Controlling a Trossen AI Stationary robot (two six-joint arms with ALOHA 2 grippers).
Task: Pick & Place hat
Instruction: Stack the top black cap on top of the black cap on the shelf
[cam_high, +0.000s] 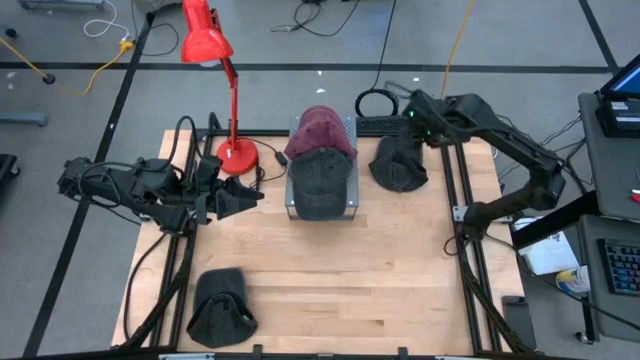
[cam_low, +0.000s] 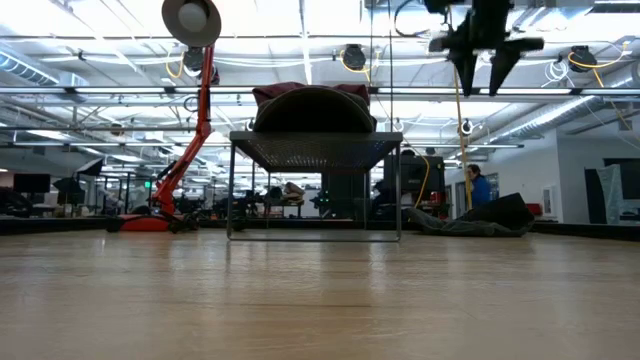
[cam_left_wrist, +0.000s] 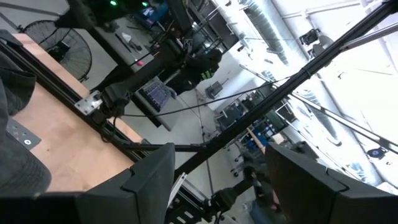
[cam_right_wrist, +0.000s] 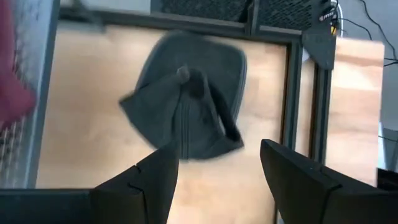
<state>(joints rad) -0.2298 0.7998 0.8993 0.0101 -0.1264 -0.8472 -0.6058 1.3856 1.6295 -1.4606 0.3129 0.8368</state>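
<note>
A: How many hats do you count?

B: Four. A dark grey cap (cam_high: 320, 183) and a maroon hat (cam_high: 320, 131) are stacked on the wire rack (cam_high: 350, 205), another dark cap (cam_high: 399, 165) lies right of the rack, and a fourth (cam_high: 221, 309) sits near the table's front left corner.

A: And the grippers?

B: My right gripper (cam_high: 413, 105) hovers above the right cap, fingers apart, holding nothing. My left gripper (cam_high: 243, 196) is left of the rack, near the one red lamp (cam_high: 213, 60), also spread and empty.
</note>
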